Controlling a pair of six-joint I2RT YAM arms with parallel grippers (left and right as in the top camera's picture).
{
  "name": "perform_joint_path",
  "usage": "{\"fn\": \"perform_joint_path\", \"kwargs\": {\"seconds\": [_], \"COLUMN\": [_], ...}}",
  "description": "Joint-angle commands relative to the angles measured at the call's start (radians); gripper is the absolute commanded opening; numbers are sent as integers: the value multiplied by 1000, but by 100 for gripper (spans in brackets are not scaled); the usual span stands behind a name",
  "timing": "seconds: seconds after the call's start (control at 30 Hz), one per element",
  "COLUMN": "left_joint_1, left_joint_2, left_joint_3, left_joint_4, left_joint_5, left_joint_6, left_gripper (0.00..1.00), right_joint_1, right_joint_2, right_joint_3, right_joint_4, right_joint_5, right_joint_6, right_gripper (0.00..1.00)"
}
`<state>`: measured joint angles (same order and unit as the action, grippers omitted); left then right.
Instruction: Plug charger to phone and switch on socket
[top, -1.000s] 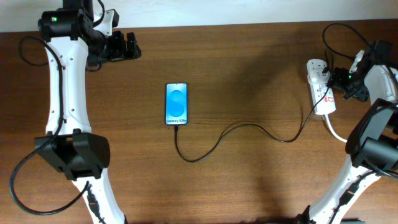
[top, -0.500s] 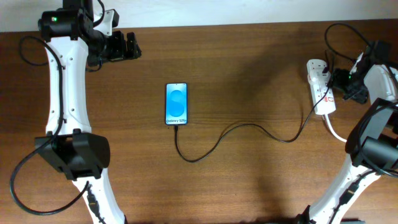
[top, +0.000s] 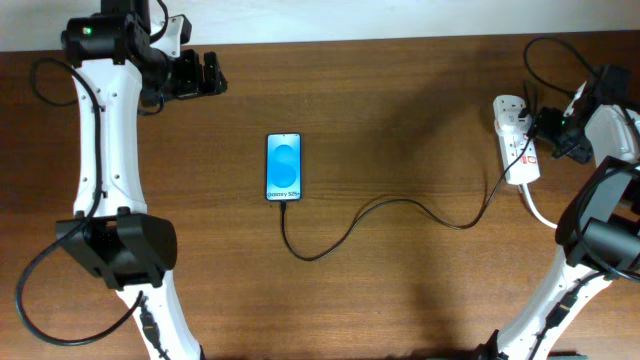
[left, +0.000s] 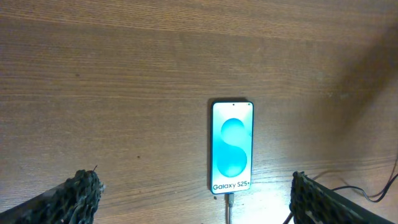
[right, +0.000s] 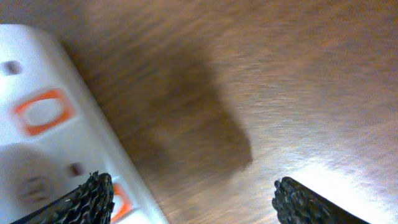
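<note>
overhead view: the phone (top: 284, 167) lies face up, screen lit blue, near the middle of the table (top: 400, 100). the charger (top: 380, 210) meets its lower edge, loops, and runs right to the socket (top: 517, 140) at the table's right side. left gripper (top: 200, 75) — jaws spread wide, nothing held — sits at the far left, well apart from the phone. right gripper (top: 548, 130) — jaws also wide, empty — is just beside the socket. in its wrist view, one finger (right: 87, 196) overlaps the strip near an orange-red switch (right: 40, 112); contact cannot be told.
</note>
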<state>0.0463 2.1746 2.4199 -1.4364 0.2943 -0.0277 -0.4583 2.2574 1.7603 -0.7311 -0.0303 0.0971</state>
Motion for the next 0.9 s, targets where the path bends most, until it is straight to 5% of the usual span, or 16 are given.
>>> {"fn": "perform_joint_path", "kwargs": {"seconds": [0.0, 0.63, 0.87], "left_joint_1": [2, 2, 2], "left_joint_2": [-15, -15, -15], "left_joint_3": [12, 12, 12], "left_joint_4": [-1, -1, -1], "left_joint_5": [-7, -7, -7], "left_joint_6": [-2, -2, -2], "left_gripper": [99, 100, 100], "right_joint_1": [35, 119, 118], "right_joint_2": [28, 29, 29], "right_joint_3": [-7, -83, -89], "right_joint_4": [-20, -45, 7], "right_joint_5": [-158, -235, -274], "right_joint_6": [-78, -85, 85], "right_gripper": [85, 85, 85]}}
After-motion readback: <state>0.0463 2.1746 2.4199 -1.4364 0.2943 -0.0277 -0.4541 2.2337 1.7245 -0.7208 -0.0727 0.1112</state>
